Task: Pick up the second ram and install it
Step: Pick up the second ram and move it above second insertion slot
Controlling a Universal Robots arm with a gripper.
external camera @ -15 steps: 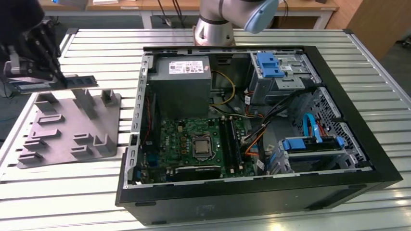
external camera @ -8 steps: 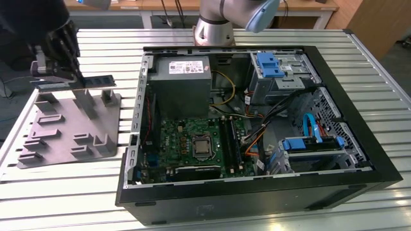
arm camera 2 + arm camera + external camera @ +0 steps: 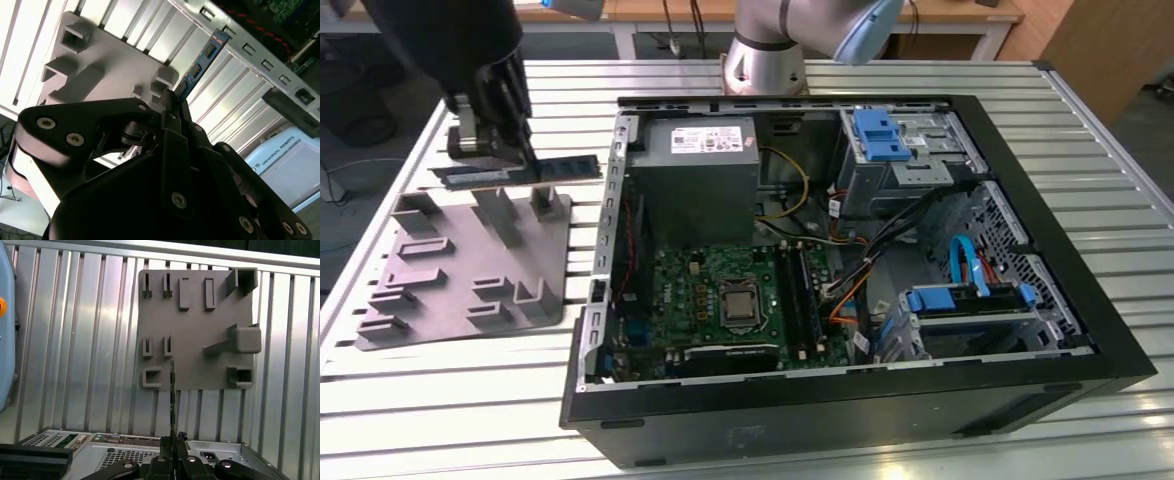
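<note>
My gripper (image 3: 498, 160) is shut on the second ram (image 3: 560, 167), a thin dark stick held level above the far end of the grey moulded tray (image 3: 454, 290) at the exterior view's left. The stick hangs clear of the tray's posts. In the second wrist view the ram (image 3: 204, 57) shows blue-green with black chips, jutting out from between the black fingertips (image 3: 168, 102) over the bare slatted table beside the tray (image 3: 100, 65). The first wrist view shows the ram (image 3: 172, 395) edge-on as a thin dark line, clamped in the gripper (image 3: 173, 442) above the tray (image 3: 200, 335).
An open computer case (image 3: 854, 400) lies on the slatted metal table (image 3: 454, 400) at the exterior view's right of the tray. Inside are the green motherboard (image 3: 694, 290) with long black slots (image 3: 798, 290), a grey power supply (image 3: 700, 170), cables and blue drive brackets (image 3: 874, 135).
</note>
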